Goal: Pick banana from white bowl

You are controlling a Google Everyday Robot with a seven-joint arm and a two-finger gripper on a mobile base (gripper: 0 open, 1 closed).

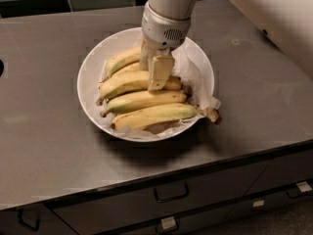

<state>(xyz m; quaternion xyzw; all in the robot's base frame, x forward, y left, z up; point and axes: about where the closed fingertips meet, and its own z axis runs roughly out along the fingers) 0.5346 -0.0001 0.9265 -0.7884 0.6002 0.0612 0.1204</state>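
The white bowl [93, 67], wide, shallow and lined with crinkled paper, sits on the counter and holds several yellow bananas side by side. My gripper [150, 78] reaches straight down into the bowl's middle. Its front finger [159, 72] lies against the near side of the banana [122, 84], the thick curved one third from the front. The other finger stands behind that banana. The jaws are closing around it, and it still rests among the others. The arm hides its middle part.
The front banana [156, 114] has a long brown stem stub [213, 114] hanging over the bowl's right rim. The bowl stands on a grey steel counter [54, 146] above drawers [171, 192]. A white robot part [279, 13] fills the upper right.
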